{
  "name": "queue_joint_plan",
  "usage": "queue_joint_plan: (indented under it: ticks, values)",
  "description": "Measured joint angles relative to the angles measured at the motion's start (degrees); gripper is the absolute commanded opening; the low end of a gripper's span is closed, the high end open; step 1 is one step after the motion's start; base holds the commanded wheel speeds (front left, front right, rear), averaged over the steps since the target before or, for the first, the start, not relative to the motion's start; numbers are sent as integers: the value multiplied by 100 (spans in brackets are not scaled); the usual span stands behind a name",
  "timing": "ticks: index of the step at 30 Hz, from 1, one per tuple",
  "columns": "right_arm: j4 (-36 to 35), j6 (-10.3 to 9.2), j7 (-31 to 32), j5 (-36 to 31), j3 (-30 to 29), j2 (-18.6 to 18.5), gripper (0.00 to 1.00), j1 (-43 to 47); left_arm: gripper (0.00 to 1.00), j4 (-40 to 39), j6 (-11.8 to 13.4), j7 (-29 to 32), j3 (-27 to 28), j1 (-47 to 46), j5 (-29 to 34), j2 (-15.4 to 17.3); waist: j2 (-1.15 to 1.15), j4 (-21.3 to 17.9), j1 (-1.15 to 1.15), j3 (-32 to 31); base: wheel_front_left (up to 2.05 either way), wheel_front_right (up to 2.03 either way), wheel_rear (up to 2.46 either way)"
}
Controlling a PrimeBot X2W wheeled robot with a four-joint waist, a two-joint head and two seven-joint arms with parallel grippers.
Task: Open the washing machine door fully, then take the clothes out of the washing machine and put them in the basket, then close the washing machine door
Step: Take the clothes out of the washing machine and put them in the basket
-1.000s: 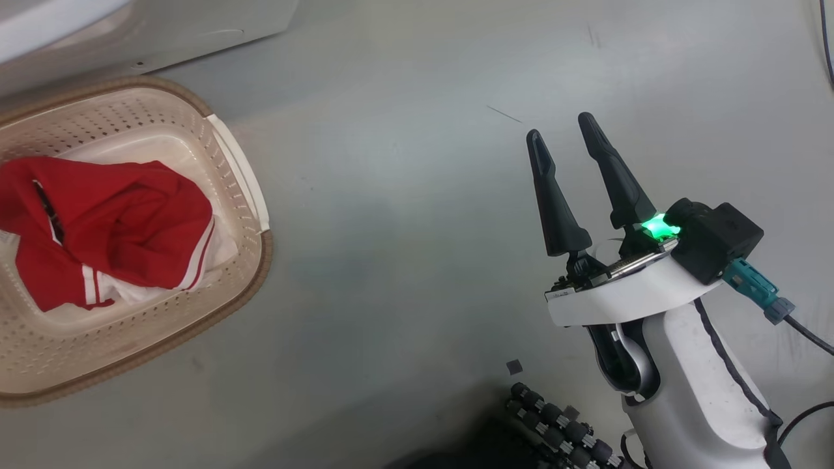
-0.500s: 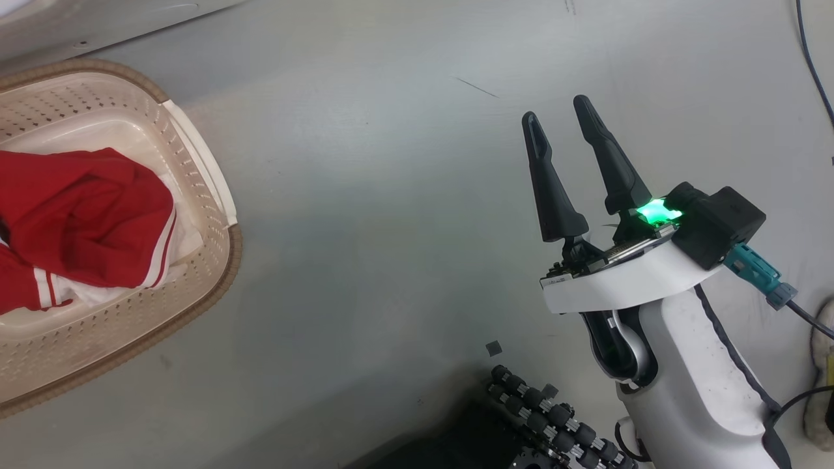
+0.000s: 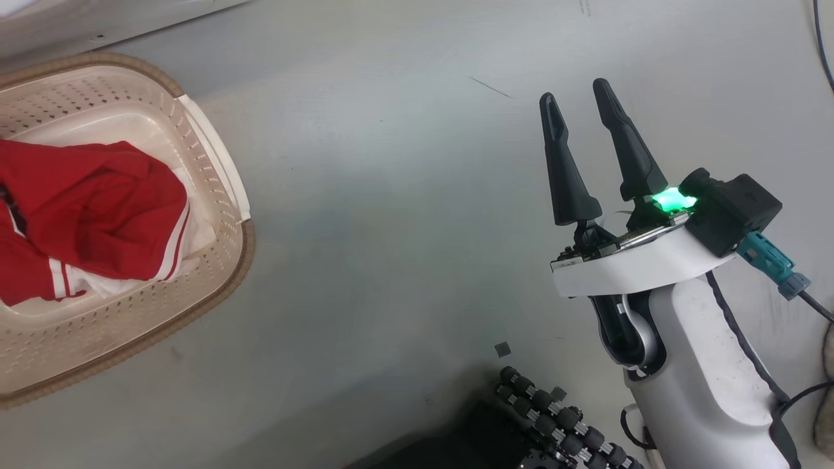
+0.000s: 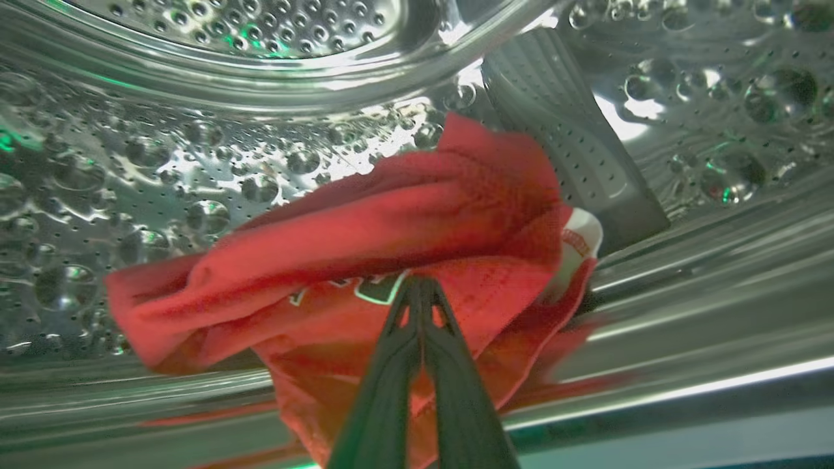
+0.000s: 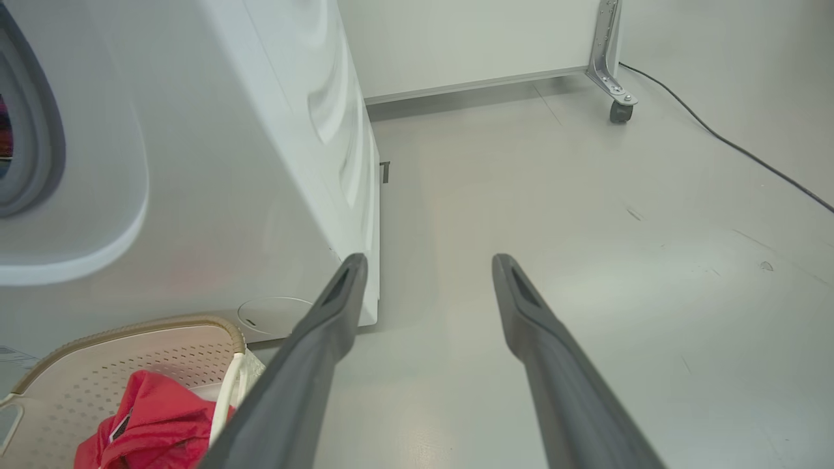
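The white forearm (image 3: 704, 391) carries a green light (image 3: 671, 200), teal plug (image 3: 772, 260) and black-fingered right tool (image 3: 573, 91).

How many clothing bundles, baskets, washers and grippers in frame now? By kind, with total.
Baskets: 1, basket.
Red clothing bundles: 2, basket bundle, drum bundle.
Washing machines: 1, washing machine.
Grippers: 2, left gripper shut on the drum bundle, right gripper open, empty.
Total: 6.

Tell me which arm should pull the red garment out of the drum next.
Left. The left gripper is shut on the red garment inside the drum; the right gripper hangs open over the floor, apart from the basket.
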Motion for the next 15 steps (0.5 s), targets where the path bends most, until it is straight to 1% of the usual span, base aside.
queue_joint_plan:
  ticks: [10,15]
  values:
    - [42,2,0,-305,-213,-2,100,-74,0,-324,149,-650,-5,12,-78,-341,0,308,0,-87,0,0,0]
    - [67,5,0,-407,-285,-4,100,-74,0,-458,303,-1050,25,104,-158,-503,0,491,0,-152,0,0,0]
